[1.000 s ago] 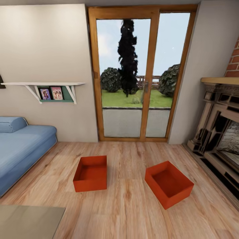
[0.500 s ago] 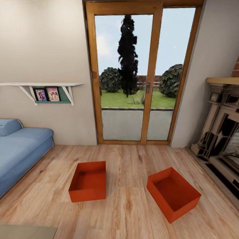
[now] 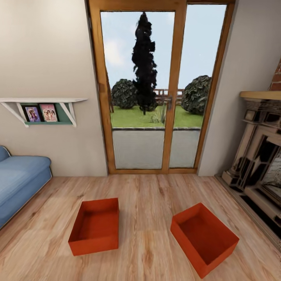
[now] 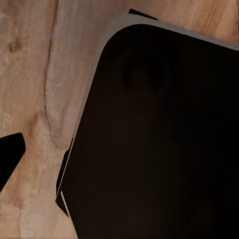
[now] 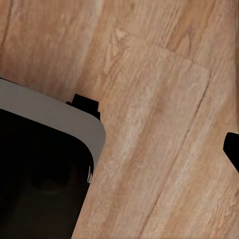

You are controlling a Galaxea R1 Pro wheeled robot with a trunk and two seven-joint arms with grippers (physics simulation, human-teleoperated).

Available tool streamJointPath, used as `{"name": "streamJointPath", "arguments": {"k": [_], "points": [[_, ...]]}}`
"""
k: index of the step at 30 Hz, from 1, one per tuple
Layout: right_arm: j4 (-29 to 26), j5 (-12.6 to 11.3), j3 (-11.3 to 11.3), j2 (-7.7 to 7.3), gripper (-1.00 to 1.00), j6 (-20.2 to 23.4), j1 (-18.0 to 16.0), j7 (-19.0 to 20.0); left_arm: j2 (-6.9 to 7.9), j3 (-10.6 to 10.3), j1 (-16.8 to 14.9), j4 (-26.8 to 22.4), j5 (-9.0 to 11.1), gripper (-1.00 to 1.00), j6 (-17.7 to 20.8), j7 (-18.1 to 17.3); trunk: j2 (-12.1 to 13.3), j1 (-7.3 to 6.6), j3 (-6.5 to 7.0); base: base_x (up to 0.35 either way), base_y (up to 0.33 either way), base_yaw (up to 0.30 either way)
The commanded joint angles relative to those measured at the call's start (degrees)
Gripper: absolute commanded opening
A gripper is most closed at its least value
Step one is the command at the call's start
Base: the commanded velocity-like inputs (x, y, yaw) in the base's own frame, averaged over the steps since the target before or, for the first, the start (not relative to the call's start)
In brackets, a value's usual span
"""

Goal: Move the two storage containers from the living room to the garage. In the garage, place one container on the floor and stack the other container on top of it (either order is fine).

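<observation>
On wood floor [image 3: 152, 203]: 2 storage containers [image 3: 95, 226] [image 3: 203, 237] apart; pincer state indiscernible.

Two containers sit apart on the floor [image 3: 148, 203], one [image 3: 95, 226] left, one [image 3: 203, 238] right, the door [image 3: 156, 89] behind, sofa [image 3: 19, 183] far left, fireplace [image 3: 261, 156] far right.

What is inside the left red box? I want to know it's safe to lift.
The left container shows a bare red floor inside; its near wall hides the front strip of it.
</observation>
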Motion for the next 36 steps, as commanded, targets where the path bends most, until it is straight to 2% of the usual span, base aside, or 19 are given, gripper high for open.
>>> {"name": "streamJointPath", "arguments": {"k": [1,18,36], "points": [[0.2,-0.3,0.4,0.03,1.0,-0.3,-0.1,-0.1,-0.01,0.2,0.0,-0.1,0.1,1.0,-0.1,0.1,0.0,0.03,-0.05,0.322,0.0,-0.26],[0.2,-0.3,0.4,0.04,1.0,-0.3,-0.1,-0.1,-0.07,0.2,0.0,-0.1,0.0,1.0,-0.2,0.1,0.0,0.03,-0.05,0.318,0.017,-0.284],[0.2,-0.3,0.3,0.05,1.0,-0.3,-0.1,-0.1,0.04,0.2,0.0,-0.1,0.0,1.0,-0.2,0.0,0.0,0.03,-0.05,0.014,0.005,-0.288]]}}
